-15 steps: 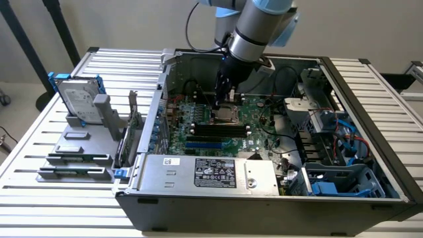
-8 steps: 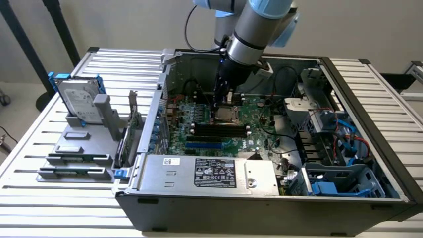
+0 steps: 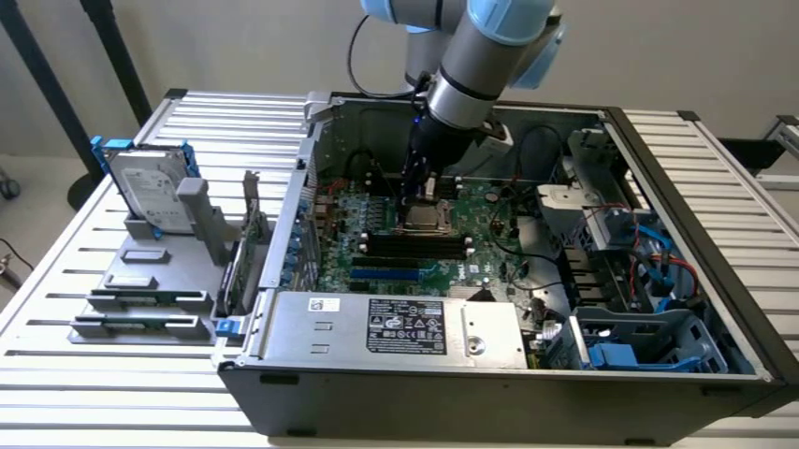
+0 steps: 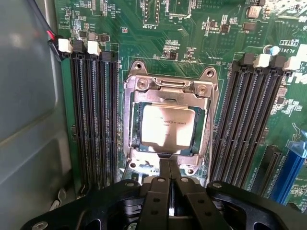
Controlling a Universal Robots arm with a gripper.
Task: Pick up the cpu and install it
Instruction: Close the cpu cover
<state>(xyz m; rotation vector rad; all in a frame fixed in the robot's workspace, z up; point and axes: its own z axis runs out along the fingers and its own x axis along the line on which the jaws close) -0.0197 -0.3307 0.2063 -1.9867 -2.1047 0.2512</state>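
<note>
The cpu (image 4: 168, 125), a small square chip with a silvery top, lies flat inside the metal socket frame (image 4: 136, 84) on the green motherboard (image 4: 158, 43). My gripper (image 4: 169, 164) is shut, its two black fingers (image 4: 157, 201) pressed together with nothing visible between them. Their tips sit at the cpu's near edge; I cannot tell whether they touch it. In the exterior view my gripper (image 3: 422, 192) hangs inside the open computer case (image 3: 699, 234), just above the socket (image 3: 425, 221).
Black memory slots (image 4: 93, 120) (image 4: 249, 120) flank the socket on both sides. A blue slot (image 4: 288, 172) is nearby. Outside the case, at the exterior view's left, a grey rack (image 3: 150, 281) holds a hard drive with blue rails (image 3: 148, 192). A power supply (image 3: 399, 327) fills the case's front left.
</note>
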